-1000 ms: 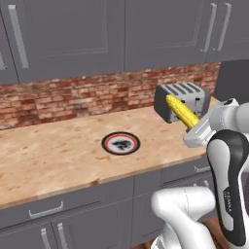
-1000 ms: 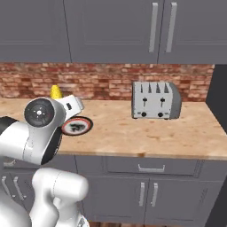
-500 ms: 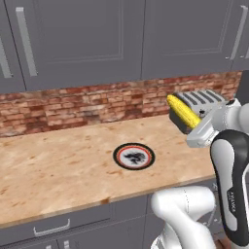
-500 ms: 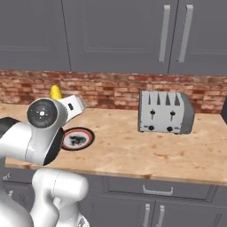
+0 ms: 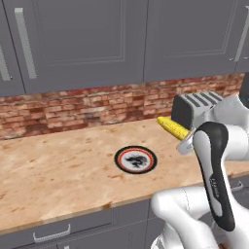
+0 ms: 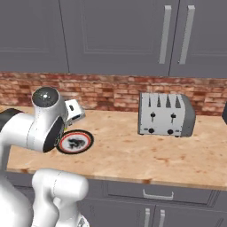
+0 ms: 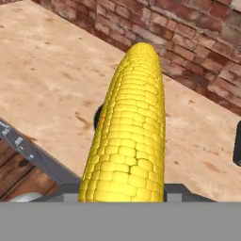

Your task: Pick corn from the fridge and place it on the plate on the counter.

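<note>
The yellow corn (image 5: 172,128) sticks out to the upper left from my gripper (image 5: 184,137), which is shut on it above the wooden counter (image 5: 58,175). The corn hangs in the air to the right of the plate (image 5: 135,159), in front of the toaster. In the hand view the corn (image 7: 129,136) runs up the middle and covers most of the plate; only a dark sliver of its rim (image 7: 98,117) peeks out at the left. In the right base view my arm hides part of the plate (image 6: 76,142). The fridge is out of view.
A silver toaster (image 5: 194,106) stands at the back right of the counter, also seen in the right base view (image 6: 166,114). A brick backsplash (image 5: 73,104) and grey wall cupboards (image 5: 87,39) rise behind. Grey drawers (image 6: 150,193) sit under the counter's front edge.
The base has driven, so both base views have shifted and the counter looks nearer. The gripper, still shut on the corn, has come closer to the plate.
</note>
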Controlling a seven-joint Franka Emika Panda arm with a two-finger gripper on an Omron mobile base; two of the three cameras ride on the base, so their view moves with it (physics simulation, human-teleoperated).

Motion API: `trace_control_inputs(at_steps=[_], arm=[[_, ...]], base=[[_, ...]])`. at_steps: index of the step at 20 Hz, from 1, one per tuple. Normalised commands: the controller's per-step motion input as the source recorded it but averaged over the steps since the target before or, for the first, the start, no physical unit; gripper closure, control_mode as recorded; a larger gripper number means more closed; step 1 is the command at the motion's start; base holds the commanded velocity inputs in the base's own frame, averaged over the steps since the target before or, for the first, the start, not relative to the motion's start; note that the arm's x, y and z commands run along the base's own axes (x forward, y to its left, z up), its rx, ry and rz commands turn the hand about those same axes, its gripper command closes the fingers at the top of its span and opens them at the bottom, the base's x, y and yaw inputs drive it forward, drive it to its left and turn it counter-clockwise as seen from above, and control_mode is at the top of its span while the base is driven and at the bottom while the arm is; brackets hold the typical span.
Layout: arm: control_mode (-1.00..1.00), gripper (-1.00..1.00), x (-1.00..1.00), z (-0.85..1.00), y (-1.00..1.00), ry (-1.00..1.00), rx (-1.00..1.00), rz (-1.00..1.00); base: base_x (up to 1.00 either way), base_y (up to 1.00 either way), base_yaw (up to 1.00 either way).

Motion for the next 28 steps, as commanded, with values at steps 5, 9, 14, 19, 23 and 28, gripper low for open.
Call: trace_control_inputs(at_steps=[5, 9, 14, 19, 23, 28], arm=[[-1.00, 1.00, 0.07, -0.54, 0.04, 0.44, -0.11, 0.00], [-1.00, 1.00, 0.18, -0.17, 0.06, 0.02, 0.00, 0.00], [-1.00, 1.00, 0.65, -0.31, 0.42, 0.00, 0.00, -0.05], [-1.00, 1.00, 0.65, -0.34, 0.32, 0.00, 0.00, -0.05], [-1.00, 1.00, 0.59, -0.60, 0.10, 0.01, -0.01, -0.01], [-1.00, 1.00, 0.47, -0.67, 0.00, 0.00, -0.01, 0.00]], base=[[0.00, 0.00, 0.00], [0.00, 0.00, 0.00], [0.00, 0.00, 0.00], [0.00, 0.00, 0.00], [0.00, 0.00, 0.00], [0.00, 0.00, 0.00]])
